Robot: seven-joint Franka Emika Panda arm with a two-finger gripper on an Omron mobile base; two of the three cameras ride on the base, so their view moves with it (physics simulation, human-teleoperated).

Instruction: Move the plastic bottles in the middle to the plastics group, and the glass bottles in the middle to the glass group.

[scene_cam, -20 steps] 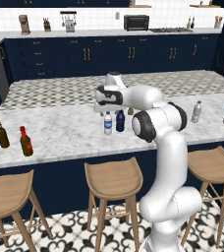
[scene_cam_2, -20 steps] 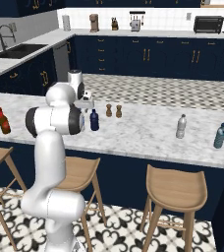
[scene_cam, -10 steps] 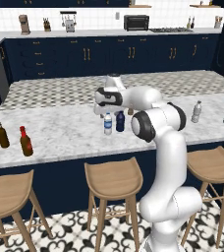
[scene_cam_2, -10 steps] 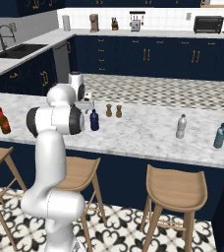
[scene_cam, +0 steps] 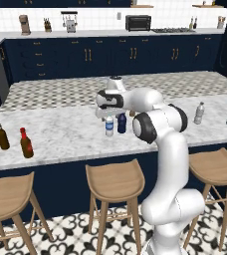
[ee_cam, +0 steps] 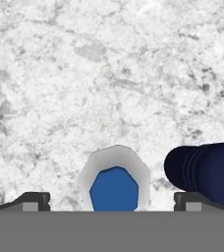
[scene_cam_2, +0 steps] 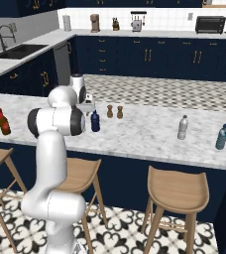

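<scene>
Mid-frame in the left base view, the clear water bottle [scene_cam: 109, 126] is standing upright on the marble counter [scene_cam: 60, 134], blue label unreadable, just beside the navy bottle [scene_cam: 121, 123] — the gripper [ee_cam: 112, 198] is hovering directly above it, jaws spread wide, gripping nothing.

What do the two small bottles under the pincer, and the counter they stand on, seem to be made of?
Water bottle: looks like clear plastic, see-through body, blue cap, blue label. Navy bottle: opaque, smooth, probably plastic. Counter: white, grey-veined stone, likely polished marble.
</scene>
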